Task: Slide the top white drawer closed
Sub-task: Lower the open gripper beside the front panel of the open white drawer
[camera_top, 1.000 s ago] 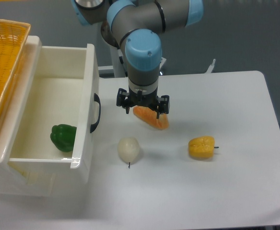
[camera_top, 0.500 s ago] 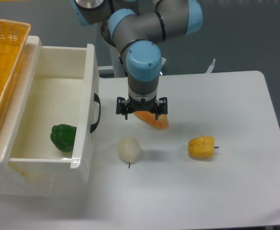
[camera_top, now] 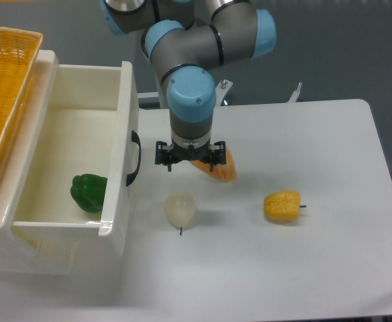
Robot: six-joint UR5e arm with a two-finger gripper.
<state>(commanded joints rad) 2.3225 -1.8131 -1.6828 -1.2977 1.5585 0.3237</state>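
Note:
The top white drawer (camera_top: 119, 147) stands pulled far out to the right from the cream cabinet at the left. Its front panel faces right and carries a black arched handle (camera_top: 135, 158). A green pepper (camera_top: 88, 192) lies inside it. My gripper (camera_top: 189, 159) hangs over the table just right of the handle, a short gap from the front panel. Its fingers point down, spread apart, and hold nothing. The lower drawer is hidden below.
An orange carrot-like piece (camera_top: 217, 165) lies right behind my gripper. A white onion (camera_top: 180, 209) sits below it and a yellow pepper (camera_top: 282, 206) to the right. A yellow wicker basket (camera_top: 1, 80) with olives rests on the cabinet top at the left.
My gripper has moved left toward the drawer's front panel, about 13 pixels over the second. The drawer and the vegetables have not moved.

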